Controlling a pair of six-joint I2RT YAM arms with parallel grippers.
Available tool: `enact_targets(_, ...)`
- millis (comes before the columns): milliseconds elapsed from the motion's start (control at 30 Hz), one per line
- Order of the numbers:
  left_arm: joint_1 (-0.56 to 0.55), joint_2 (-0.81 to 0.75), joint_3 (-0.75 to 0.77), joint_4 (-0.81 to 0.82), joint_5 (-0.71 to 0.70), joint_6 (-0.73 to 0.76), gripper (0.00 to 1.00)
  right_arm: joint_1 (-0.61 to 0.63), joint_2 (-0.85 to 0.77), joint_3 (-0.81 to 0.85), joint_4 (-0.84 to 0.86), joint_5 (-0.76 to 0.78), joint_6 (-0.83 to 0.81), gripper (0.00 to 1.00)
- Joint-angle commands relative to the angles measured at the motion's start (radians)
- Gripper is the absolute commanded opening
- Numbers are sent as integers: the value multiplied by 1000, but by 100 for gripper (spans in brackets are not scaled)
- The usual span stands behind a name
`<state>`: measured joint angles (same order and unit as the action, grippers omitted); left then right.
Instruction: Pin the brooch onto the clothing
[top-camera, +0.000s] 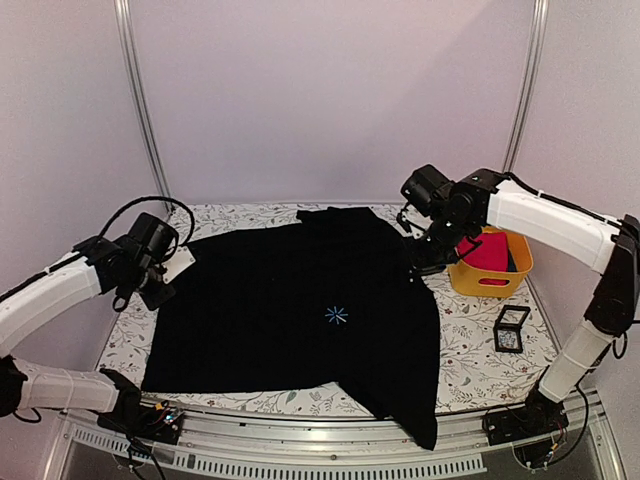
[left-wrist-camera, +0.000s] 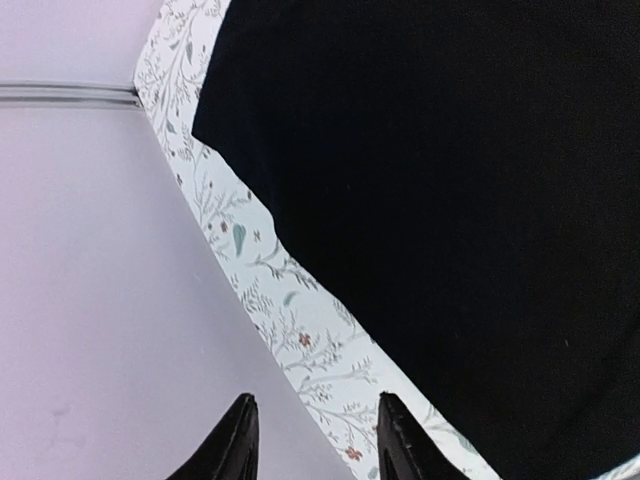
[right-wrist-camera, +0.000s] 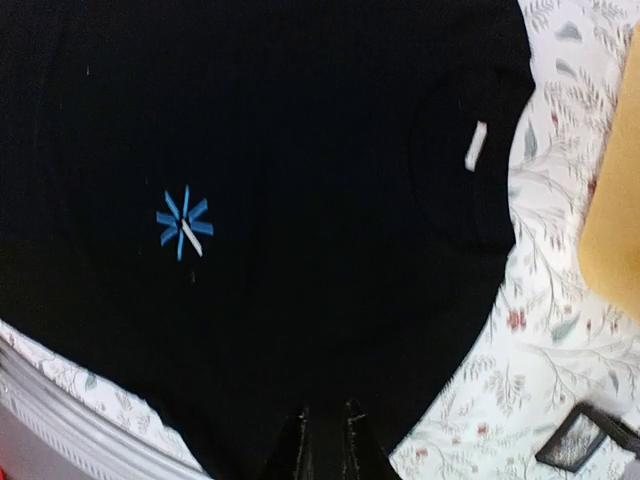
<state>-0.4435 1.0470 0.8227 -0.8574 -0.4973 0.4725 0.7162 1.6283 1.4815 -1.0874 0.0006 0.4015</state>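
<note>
Right wrist view: your right gripper (right-wrist-camera: 328, 440) hangs over the shoulder part of the black shirt (right-wrist-camera: 300, 120), its two fingers drawn together with only a thin dark seam between them and nothing visible in it. Up and to the left of those tips, well apart from them, you see the light-blue asterisk print (right-wrist-camera: 183, 222). A small pale sliver, which looks like the brooch (right-wrist-camera: 192, 240), lies across the print's lower right strokes, touching the cloth. It is too small to tell whether it is fastened. A white tag (right-wrist-camera: 475, 145) shows inside the collar, off to the right.

In the top external view the shirt lies spread flat on the floral table (top-camera: 470, 370). Your right gripper is near the collar, just beside the yellow basket (top-camera: 515, 275) holding a pink garment (top-camera: 485, 250). A small black square frame (top-camera: 511, 328) stands on the table to the right of the shirt.

In the left wrist view your left gripper (left-wrist-camera: 315, 440) has its fingers spread apart with nothing between them. It sits past the shirt's left edge, far from the brooch.
</note>
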Motion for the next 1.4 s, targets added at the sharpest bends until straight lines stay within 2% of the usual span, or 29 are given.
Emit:
enact_targets(0,-18,204,67,346,-40,41,41,-57,232,155,273,180,-122,6)
enact_targets(67,-18,317,122,373,-32,33,41,-82,339,238,335,207,-154,0)
enact_targets(200,-14,552,245,371,-42,15,41,-120,563,356,417,242,-188,0)
enact_targets(367,9,771,315,425,-51,54,40,-149,735,455,432,281,-190,0)
enact_targets(567,70,942,345,477,-60,81,37,-204,811,425,433,323,-194,0)
enact_targets(733,66,1009,362,633,-52,146,37,-270,769,309,486,326,-170,0)
enact_targets(833,59,1063,393,716,-68,223,37,-292,767,302,494,328,-179,0)
enact_targets(1067,58,1051,411,804,-63,297,37,-331,780,362,474,291,-218,0)
enact_targets(1233,52,906,389,806,-61,255,39,-268,713,437,424,290,-294,1)
enact_targets(1300,44,838,397,772,-61,216,40,-222,622,425,412,331,-320,7)
enact_targets(1367,32,767,399,714,-50,174,41,-172,528,385,393,347,-335,18)
